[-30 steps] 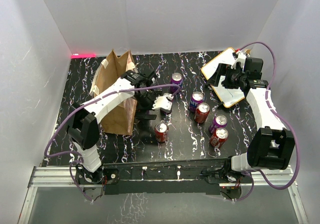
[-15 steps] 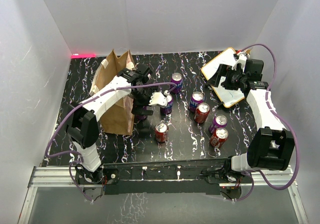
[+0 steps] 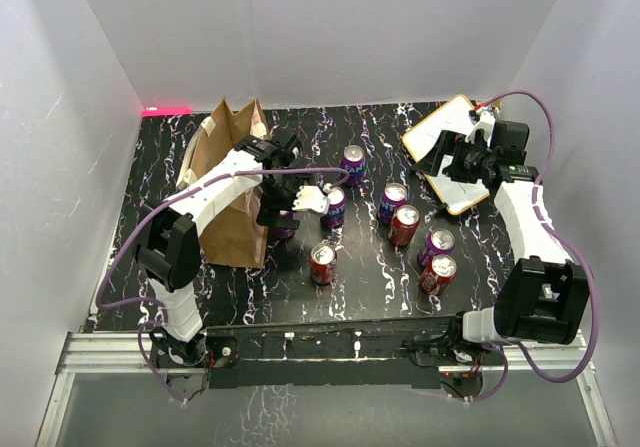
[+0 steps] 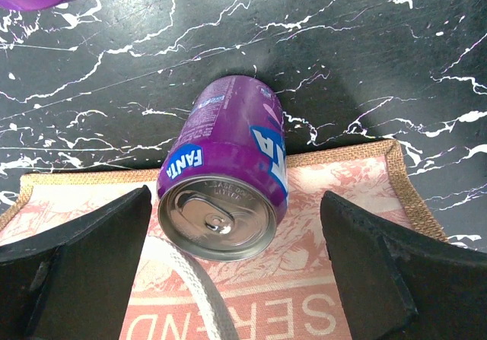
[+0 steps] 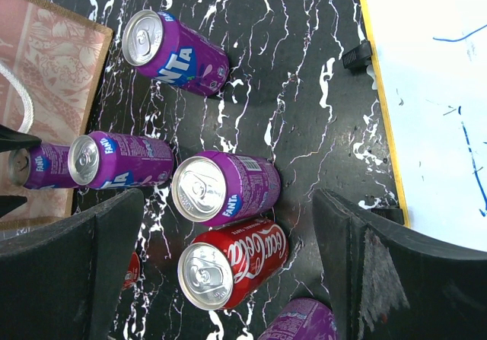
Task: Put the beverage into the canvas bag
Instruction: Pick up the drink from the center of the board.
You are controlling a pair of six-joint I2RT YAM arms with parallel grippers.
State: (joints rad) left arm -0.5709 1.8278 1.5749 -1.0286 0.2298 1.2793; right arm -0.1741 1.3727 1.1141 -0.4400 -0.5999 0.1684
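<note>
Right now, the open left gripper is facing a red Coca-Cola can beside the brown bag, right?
No: the can facing the open left gripper is a purple Fanta, as the left wrist view shows. It is indeed beside the brown bag.

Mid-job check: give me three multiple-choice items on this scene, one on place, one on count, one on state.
1. The canvas bag stands: A) at the left of the table B) at its right C) in its middle.
2. Red cans in the top view: A) one B) three C) five.
3. The left hand is: A) shut on a red can B) open around a purple can C) shut, empty.
Answers: 1 A, left of every can; 2 B, three red ones show; 3 B, its fingers stand wide either side.
</note>
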